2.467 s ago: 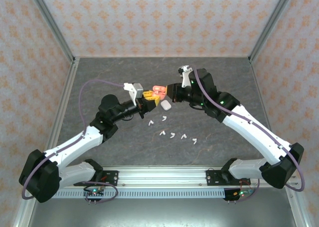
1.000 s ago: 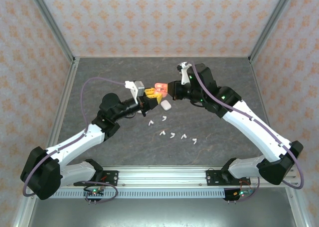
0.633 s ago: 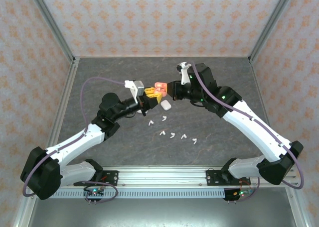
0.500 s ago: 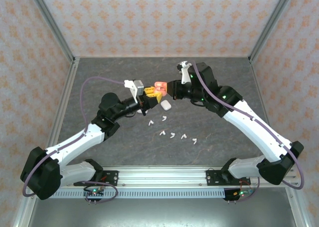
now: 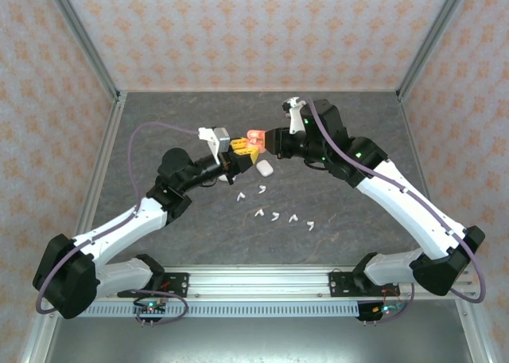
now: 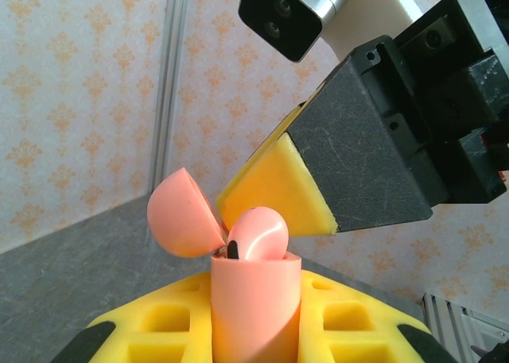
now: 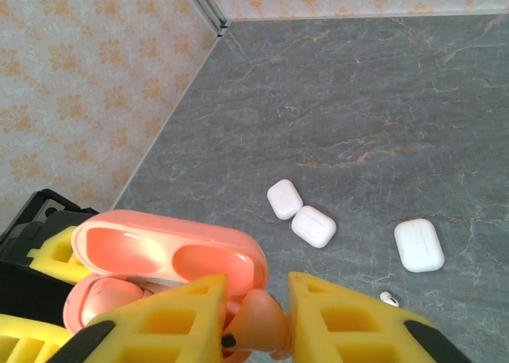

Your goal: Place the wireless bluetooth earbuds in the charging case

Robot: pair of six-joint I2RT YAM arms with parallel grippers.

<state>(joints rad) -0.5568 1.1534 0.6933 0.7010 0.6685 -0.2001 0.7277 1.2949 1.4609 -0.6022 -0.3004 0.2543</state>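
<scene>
My left gripper [image 5: 237, 149] is shut on a salmon-pink charging case [image 6: 254, 307], held upright above the table with its lid [image 6: 183, 214] swung open. A pink earbud [image 6: 258, 234] sits in the case's mouth, its rounded head sticking out. My right gripper [image 7: 258, 299] meets the case from the right. Its yellow fingers [image 7: 171, 315] stand at each side of that earbud [image 7: 258, 322] and touch it. Several white earbuds [image 5: 275, 216] lie loose on the table in front of the grippers.
A white case [image 5: 264, 168] lies on the table just below the two grippers. The right wrist view has three white cases [image 7: 313, 226] and one white earbud [image 7: 389, 298] on the grey table [image 7: 382, 100]. Patterned walls close in the sides.
Since the earliest frame both grippers have lifted slightly toward the far side, with the case and earbud between them. Over the last second nothing has visibly moved.
</scene>
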